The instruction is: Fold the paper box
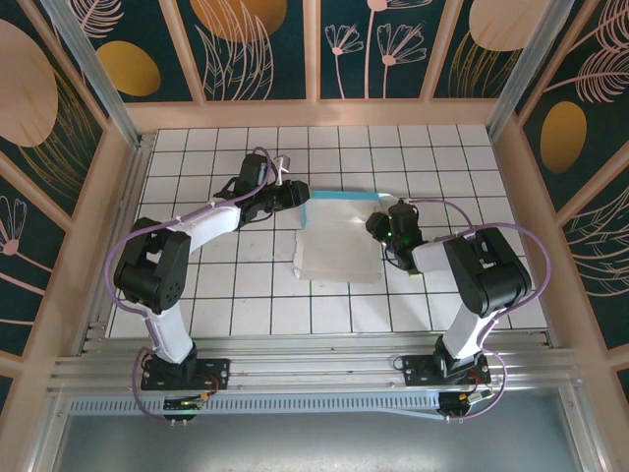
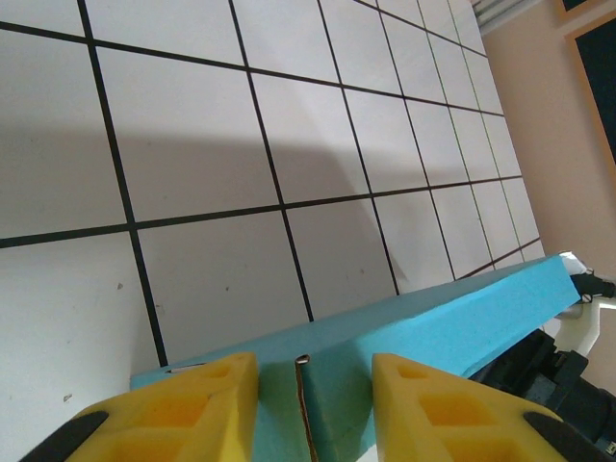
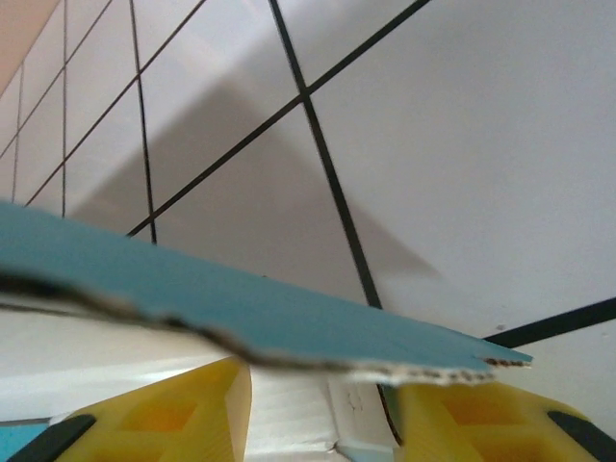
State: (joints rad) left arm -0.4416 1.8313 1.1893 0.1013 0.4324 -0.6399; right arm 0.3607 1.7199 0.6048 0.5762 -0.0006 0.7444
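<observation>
The paper box point(image 1: 334, 258) lies mid-table, white side up, with a light blue wall point(image 1: 344, 200) standing along its far edge. My left gripper point(image 1: 298, 197) is at the box's far left corner. In the left wrist view its yellow fingers point(image 2: 207, 390) are apart, either side of a thin card edge on the blue wall point(image 2: 462, 318), touching neither. My right gripper point(image 1: 376, 224) is at the box's right side. Its fingers point(image 3: 192, 409) stand apart around white card, under a blue flap point(image 3: 241, 298) that crosses in front.
The white tiled table point(image 1: 246, 295) is ringed by wooden walls point(image 1: 108, 197). A metal rail point(image 1: 314, 369) runs along the near edge. My right arm's dark wrist point(image 2: 568, 380) sits just past the blue wall's far end.
</observation>
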